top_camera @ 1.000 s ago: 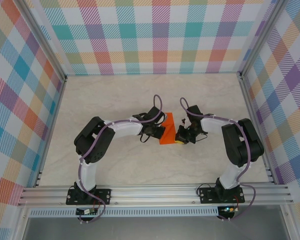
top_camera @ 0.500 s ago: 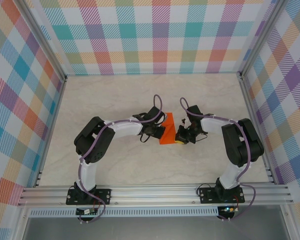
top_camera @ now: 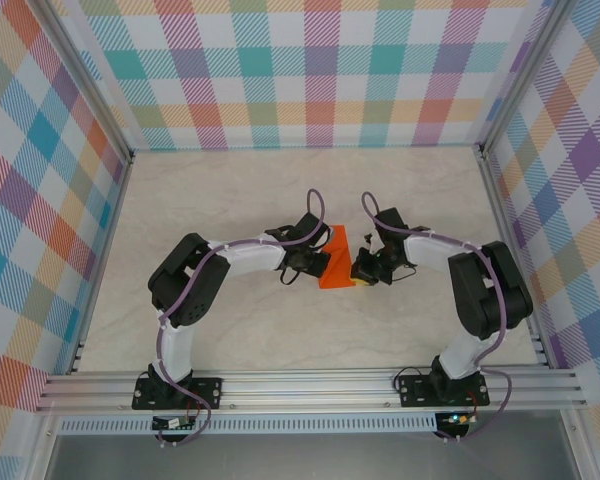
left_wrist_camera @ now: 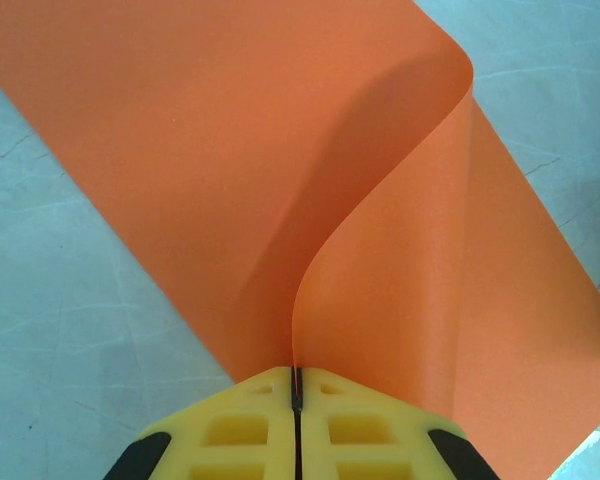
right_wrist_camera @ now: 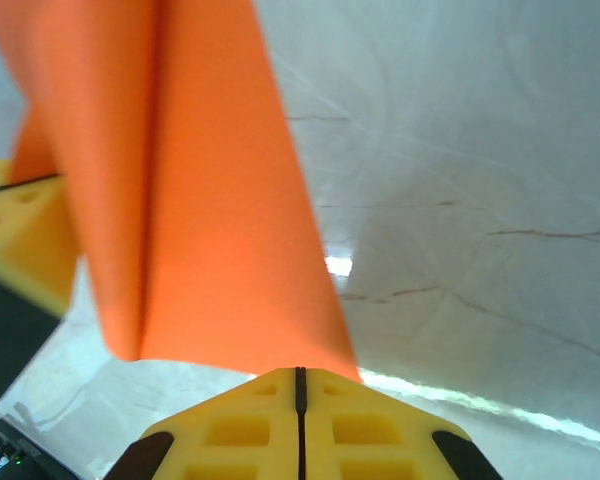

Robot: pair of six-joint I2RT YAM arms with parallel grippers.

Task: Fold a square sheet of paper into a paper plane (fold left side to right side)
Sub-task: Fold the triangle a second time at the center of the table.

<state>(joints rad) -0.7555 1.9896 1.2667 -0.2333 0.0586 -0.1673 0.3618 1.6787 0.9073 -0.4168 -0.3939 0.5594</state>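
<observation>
**Pinched from one side: the square sheet of paper [top_camera: 337,263]**

It sits at the middle of the desk [top_camera: 230,190], partly lifted and curled over itself (a soft bend, no sharp crease). The left end effector [left_wrist_camera: 296,398] is clamped tight on an edge; the right end effector is shut and empty at a corner.

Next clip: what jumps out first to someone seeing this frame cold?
The bright orange square sheet of paper, mid-table between the two arms, stands out against the pale table and plaid walls. The left gripper is shut on one edge, the sheet curling over in a soft, uncreased bend; the right gripper is shut and empty at a corner.
</observation>
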